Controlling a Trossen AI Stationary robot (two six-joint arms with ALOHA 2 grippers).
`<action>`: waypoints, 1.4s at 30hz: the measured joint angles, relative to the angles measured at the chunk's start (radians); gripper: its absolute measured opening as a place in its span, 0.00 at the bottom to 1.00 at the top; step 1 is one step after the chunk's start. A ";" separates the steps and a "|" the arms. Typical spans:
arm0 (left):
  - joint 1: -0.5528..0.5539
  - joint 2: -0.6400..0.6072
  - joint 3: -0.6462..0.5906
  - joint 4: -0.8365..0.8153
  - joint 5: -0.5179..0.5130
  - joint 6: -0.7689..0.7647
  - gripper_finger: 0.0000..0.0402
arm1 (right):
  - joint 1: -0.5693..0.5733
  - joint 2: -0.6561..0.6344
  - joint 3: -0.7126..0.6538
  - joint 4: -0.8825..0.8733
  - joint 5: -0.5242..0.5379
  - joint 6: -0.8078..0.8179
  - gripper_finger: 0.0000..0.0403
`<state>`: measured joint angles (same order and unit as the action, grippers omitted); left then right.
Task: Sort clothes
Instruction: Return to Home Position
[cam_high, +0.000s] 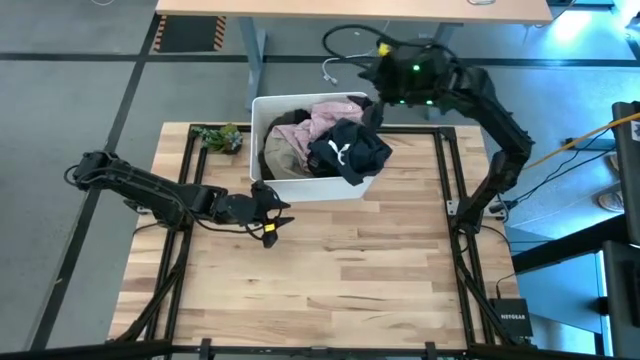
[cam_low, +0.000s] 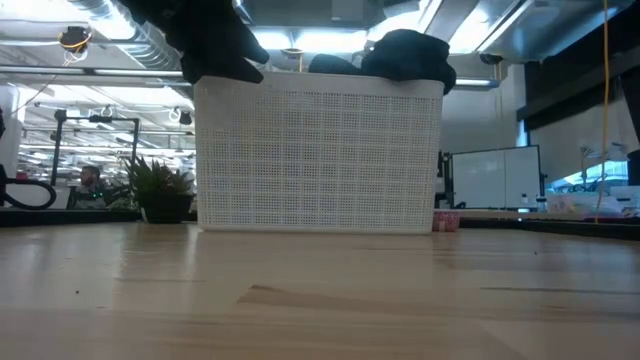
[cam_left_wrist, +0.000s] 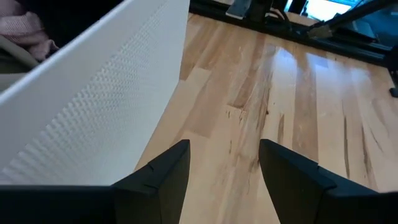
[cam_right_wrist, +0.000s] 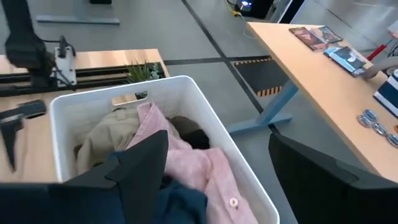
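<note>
We note the clothes (cam_high: 322, 135) piled in the white bin (cam_high: 305, 188), left gripper (cam_left_wrist: 224, 152) released beside it, right gripper (cam_right_wrist: 219, 140) released above its rim.

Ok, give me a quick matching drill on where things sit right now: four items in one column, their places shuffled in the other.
Items
1. left gripper
2. right gripper
3. black garment with white logo
4. potted plant

Places
A. on the table, at the white bin's left-arm side
B. above the bin's far right corner
C. draped over the bin's near right rim
D. over bare wood by the bin's near left corner

Pairs: 1-D, 2-B, 3-C, 4-A
</note>
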<state>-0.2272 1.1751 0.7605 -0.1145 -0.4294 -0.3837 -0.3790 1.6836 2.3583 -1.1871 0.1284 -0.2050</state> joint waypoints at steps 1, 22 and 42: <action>0.000 0.000 0.000 -0.002 0.000 0.003 0.46 | 0.000 -0.011 -0.007 -0.014 -0.001 0.000 0.74; 0.000 -0.166 -0.148 0.042 -0.058 -0.004 0.46 | 0.064 -0.323 -0.204 -0.277 -0.007 0.123 0.74; -0.002 -0.335 -0.344 0.291 -0.066 0.094 0.46 | 0.064 -1.271 -1.658 0.686 -0.108 0.187 0.74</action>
<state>-0.2287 0.8402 0.4167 0.1765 -0.4949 -0.2899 -0.3145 0.4128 0.7005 -0.5007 0.0206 -0.0185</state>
